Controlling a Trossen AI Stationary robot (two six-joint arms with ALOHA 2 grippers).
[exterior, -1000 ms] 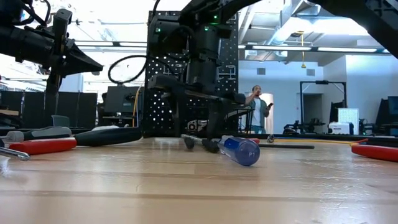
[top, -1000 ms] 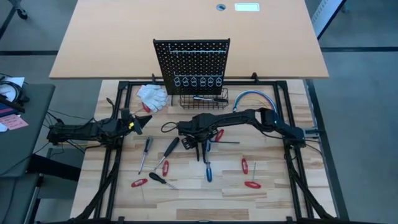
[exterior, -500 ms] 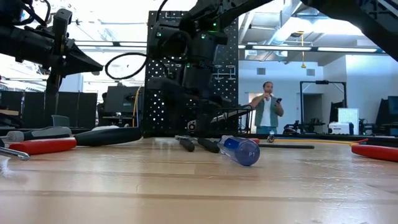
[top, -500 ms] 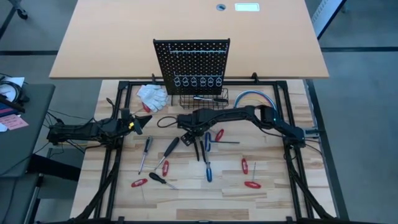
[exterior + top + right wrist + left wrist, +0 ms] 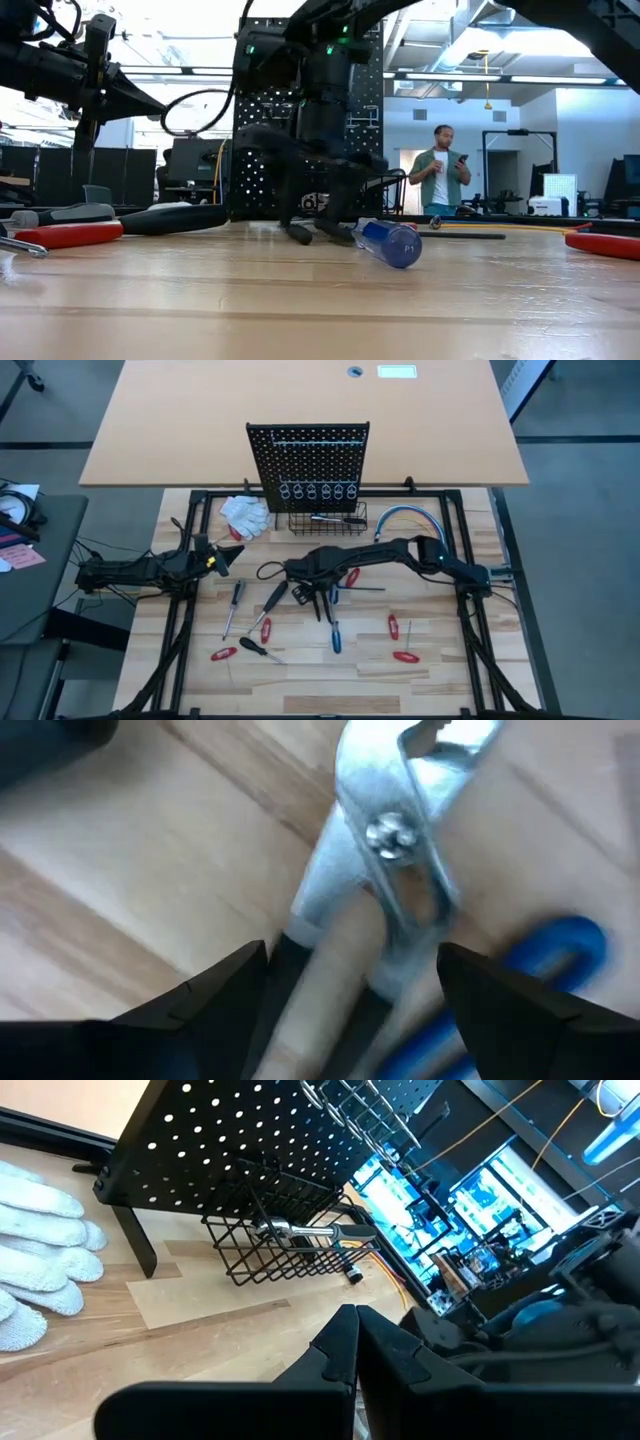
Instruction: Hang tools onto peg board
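The pliers [image 5: 395, 870] lie on the wooden table, silver head and pivot screw up; they also show in the high view [image 5: 323, 603]. My right gripper [image 5: 312, 585] is low over them and open, one finger on either side of the head in the right wrist view [image 5: 352, 960]. My left gripper [image 5: 228, 553] waits shut at the table's left, above the wood [image 5: 355, 1325]. The black peg board [image 5: 310, 460] stands upright at the far side. Its wire basket [image 5: 328, 518] holds a silver tool [image 5: 300, 1232]. Several screwdrivers lie on the table, one of them blue [image 5: 392, 243]. My right gripper comes at the pliers from above, pointing down, with its open fingers [image 5: 225, 995] standing either side of the head near the pivot [image 5: 390, 835]. I cannot tell whether they touch it. The pliers lie flat on the table.
White gloves [image 5: 245, 515] lie left of the basket and a curved blue cable [image 5: 405, 515] right of it. Red screwdrivers [image 5: 393, 626] and black ones [image 5: 275, 598] are scattered on the near half. A blue T-shaped key [image 5: 335, 588] lies beside the pliers. A person [image 5: 440, 180] stands in the room behind.
My right gripper has come down very slightly. It is still over the pliers, with its fingers near the tabletop. The person in the background has walked to the right.
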